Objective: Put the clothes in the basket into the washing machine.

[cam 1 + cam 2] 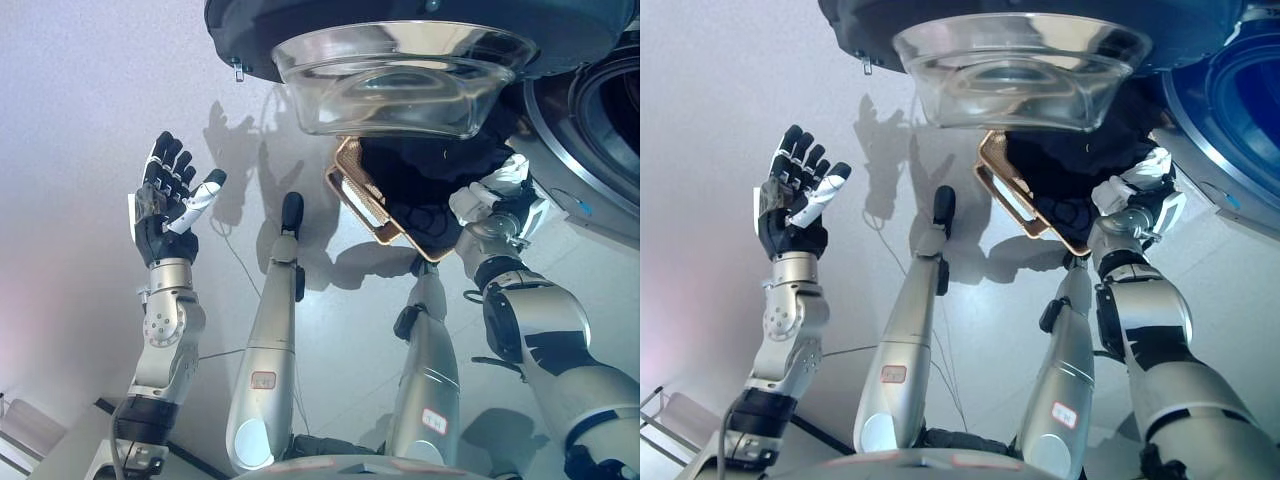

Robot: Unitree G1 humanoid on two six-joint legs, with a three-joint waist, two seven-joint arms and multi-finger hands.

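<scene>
Taking the basket [385, 205] as our landmark, we find the left hand [170, 200] well off to its left, raised with fingers spread wide and holding nothing. The basket itself is a tan, open-weave thing tilted on the floor, with dark clothes [430, 175] heaped inside it. Just above it hangs the washing machine's open door [400, 80], its glass bowl facing us. At the basket's right edge sits the right hand [1135, 200], pressed against the dark cloth; we cannot tell whether its fingers have closed on anything. Further right is the drum opening [1240, 110], cut off by the edge of view. We judge we are at the picking-up step: next we need a firm hold on a garment, then a lift rightward into the drum.
</scene>
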